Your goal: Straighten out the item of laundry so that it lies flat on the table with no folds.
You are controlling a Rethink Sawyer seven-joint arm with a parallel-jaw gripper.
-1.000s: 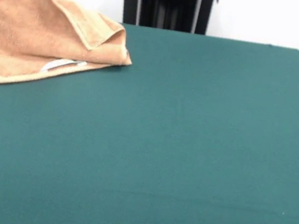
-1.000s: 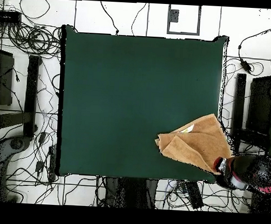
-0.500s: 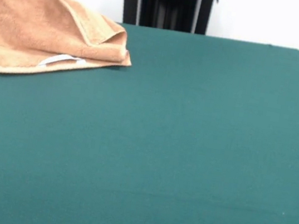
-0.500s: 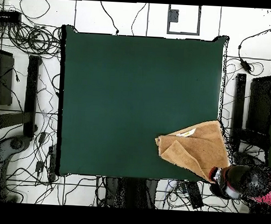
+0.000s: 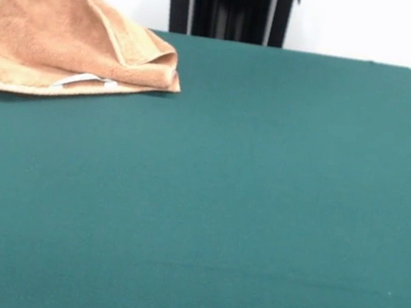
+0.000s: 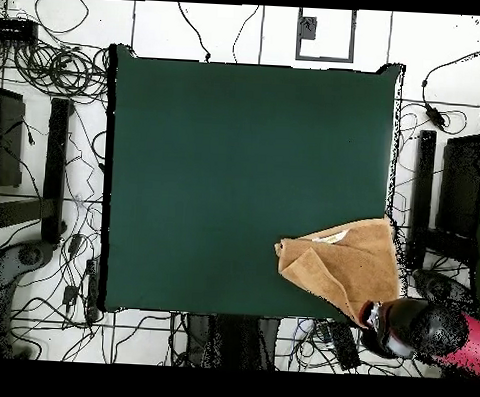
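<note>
The item of laundry, an orange-tan towel, stands like a tent at the table's far left corner in the front view. One corner is pulled up to the picture's top edge and the rest lies folded over itself. From overhead, the item of laundry lies at the table's lower right corner. There my gripper holds the raised corner just past the table's edge, shut on it and hidden under the red and black wrist.
A white label shows on the towel's near hem. Tangled cables cover the floor around the table. Black stands flank both sides. The towel's left end reaches the table's side edge.
My gripper has moved down and left in the overhead view, drawing the held corner along. The towel's near hem has pulled back toward the table's far edge.
</note>
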